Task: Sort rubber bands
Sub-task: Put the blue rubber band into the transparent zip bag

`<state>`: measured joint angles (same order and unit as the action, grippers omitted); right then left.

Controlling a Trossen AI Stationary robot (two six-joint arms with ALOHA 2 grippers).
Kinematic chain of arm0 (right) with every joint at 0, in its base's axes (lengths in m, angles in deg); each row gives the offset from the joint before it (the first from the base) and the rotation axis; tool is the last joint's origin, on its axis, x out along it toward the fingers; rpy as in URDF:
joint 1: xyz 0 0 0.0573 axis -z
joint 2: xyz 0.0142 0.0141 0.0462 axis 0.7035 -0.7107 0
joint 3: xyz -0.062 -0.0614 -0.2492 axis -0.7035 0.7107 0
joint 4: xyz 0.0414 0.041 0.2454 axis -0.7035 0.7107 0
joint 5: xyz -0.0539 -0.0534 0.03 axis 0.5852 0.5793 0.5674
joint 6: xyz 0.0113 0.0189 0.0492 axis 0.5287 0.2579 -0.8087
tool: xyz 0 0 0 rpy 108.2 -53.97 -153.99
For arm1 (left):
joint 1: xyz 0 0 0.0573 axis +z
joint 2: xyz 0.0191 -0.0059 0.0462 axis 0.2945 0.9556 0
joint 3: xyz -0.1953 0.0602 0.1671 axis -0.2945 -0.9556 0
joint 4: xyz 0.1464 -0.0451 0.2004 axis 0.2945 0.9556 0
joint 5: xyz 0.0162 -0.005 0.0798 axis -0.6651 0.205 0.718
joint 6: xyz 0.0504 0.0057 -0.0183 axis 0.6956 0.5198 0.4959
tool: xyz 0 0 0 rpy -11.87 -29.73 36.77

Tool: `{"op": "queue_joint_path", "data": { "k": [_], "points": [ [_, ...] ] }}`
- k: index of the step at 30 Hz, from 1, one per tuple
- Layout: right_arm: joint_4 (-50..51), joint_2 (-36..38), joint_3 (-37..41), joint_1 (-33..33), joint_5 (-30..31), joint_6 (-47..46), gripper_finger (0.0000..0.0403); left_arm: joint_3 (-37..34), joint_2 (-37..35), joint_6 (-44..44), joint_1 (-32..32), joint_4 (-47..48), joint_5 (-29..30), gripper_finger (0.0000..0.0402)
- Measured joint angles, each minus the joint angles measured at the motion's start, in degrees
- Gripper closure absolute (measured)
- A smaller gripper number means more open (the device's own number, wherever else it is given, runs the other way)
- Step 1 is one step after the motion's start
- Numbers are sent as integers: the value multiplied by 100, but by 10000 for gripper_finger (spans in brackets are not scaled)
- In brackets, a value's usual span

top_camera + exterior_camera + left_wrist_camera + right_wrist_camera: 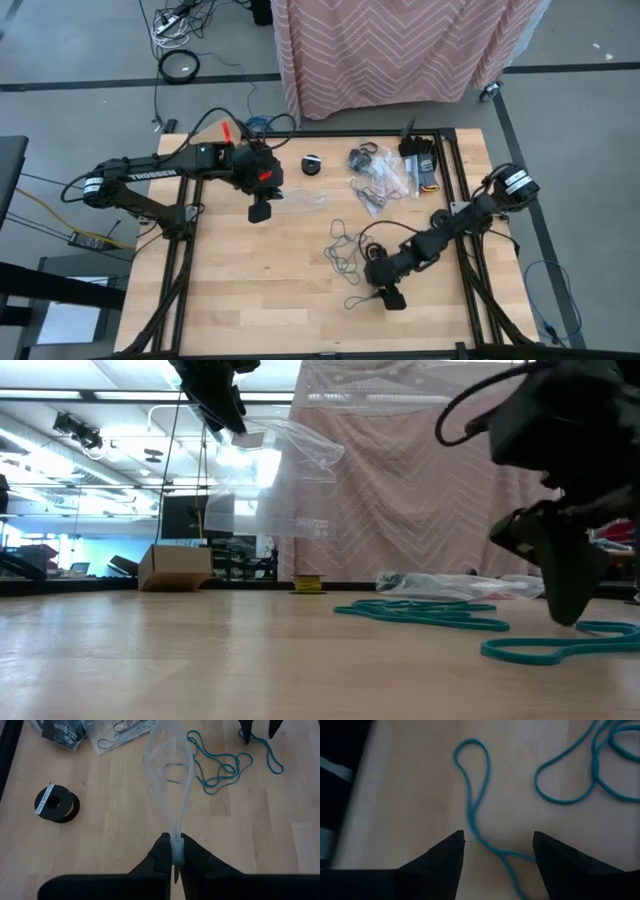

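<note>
Several teal rubber bands (pixel 345 250) lie loose on the wooden table, also in the left wrist view (pixel 220 765) and the low view (pixel 430 615). One teal band (pixel 475 820) lies between the spread fingers of my right gripper (pixel 497 845), which stands open low over the table's near middle (pixel 388 295). My left gripper (pixel 262 210) hangs high over the table's left part, shut on a clear plastic bag (pixel 290 470). The bag's mouth (pixel 167 770) gapes open. My left gripper pinches the clear bag at the rim of its mouth (pixel 176 845), where the two walls run together, between its two fingers. The fingers slant downward from the table's left. The bag hangs clear of the table, its mouth held open in a loop.
A small black round spool (pixel 312 164) lies at the far middle. Clear bags with bands inside (pixel 380 175) and dark items (pixel 420 155) lie at the far right. Black rails run along the table's left and right edges (pixel 465 250).
</note>
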<state>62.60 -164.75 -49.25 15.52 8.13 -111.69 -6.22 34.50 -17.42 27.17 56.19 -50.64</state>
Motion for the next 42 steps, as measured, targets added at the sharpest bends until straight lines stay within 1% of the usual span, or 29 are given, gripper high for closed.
{"op": "queue_joint_path", "data": {
  "k": [2,5,9,12,14,16,17,18,21,24,29,32,34,38,42],
  "points": [
    [-71,-172,-6,-101,241,206,180,0,0,8,0,2,-5,378],
    [-181,-502,-74,-235,333,468,193,0,0,14,0,2,-5,378],
    [-241,-798,-201,-474,705,1172,222,0,2,28,-2,12,-10,378],
    [-234,-839,-208,-556,862,1136,268,0,2,44,-2,71,-15,378],
    [-234,-839,-208,-555,831,783,314,0,2,44,-2,88,-13,378],
    [-198,-807,-208,-554,837,359,369,0,2,44,-2,132,-13,378],
    [-179,-804,-208,-531,835,138,385,0,2,44,-2,123,-11,378],
    [-144,-773,-213,-510,837,-117,391,0,2,44,-2,122,-10,378],
    [81,-668,-309,-353,820,-754,398,0,2,44,-2,120,4,378],
    [308,-456,-404,-156,892,-941,401,0,2,53,-2,73,11,378],
    [1031,157,-653,108,1609,-1011,403,0,2,72,-2,-98,11,378],
    [1701,570,-847,192,1876,-988,403,-1,2,74,-2,-235,11,378],
    [2033,877,-990,293,2216,-982,403,-2,2,75,-2,-300,10,378],
    [2441,1447,-1260,461,2737,-809,403,-2,4,67,-2,-611,11,378],
    [2594,1892,-1599,602,3244,-579,403,-2,25,54,-2,-921,9,378]
  ]
}}
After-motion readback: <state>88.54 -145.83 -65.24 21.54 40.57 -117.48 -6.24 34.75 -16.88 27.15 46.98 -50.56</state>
